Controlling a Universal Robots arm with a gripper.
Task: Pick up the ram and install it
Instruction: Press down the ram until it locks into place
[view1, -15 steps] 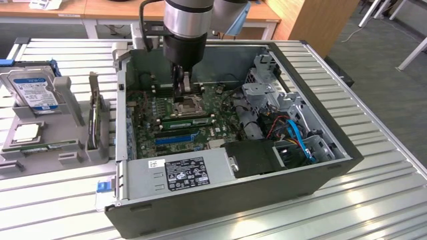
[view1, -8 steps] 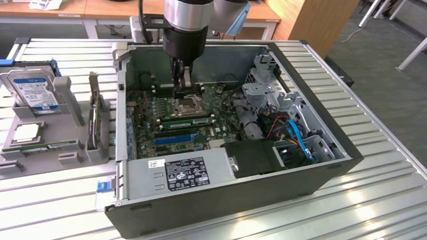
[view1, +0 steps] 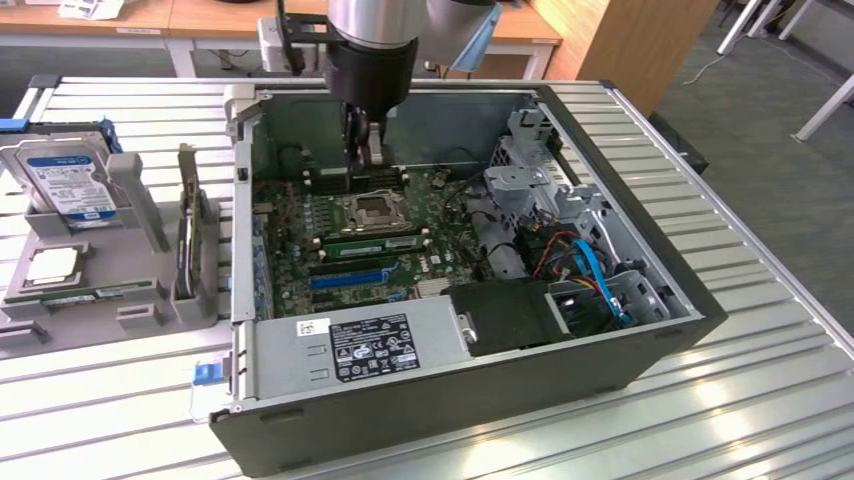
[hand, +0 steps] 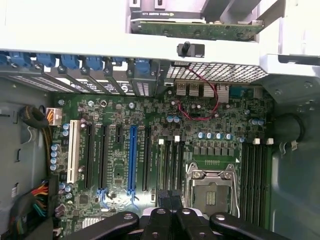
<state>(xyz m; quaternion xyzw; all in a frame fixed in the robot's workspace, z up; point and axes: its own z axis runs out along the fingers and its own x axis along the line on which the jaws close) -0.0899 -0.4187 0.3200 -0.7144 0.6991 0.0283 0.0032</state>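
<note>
A: Gripper (view1: 363, 160) sits low inside the case (view1: 667, 330), fingers closed together, nothing visibly between them. Ram (view1: 374, 243)?

B: Seated beside the CPU socket (view1: 372, 211). Risk: closed fingertips clipping the motherboard (hand: 200, 120).

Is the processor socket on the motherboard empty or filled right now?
Empty. The processor socket shows a bare dark pin field inside its metal frame, with no silver chip seated in it.

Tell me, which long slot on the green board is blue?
The blue slot sits between black slots; the white slot ends the row.
</note>
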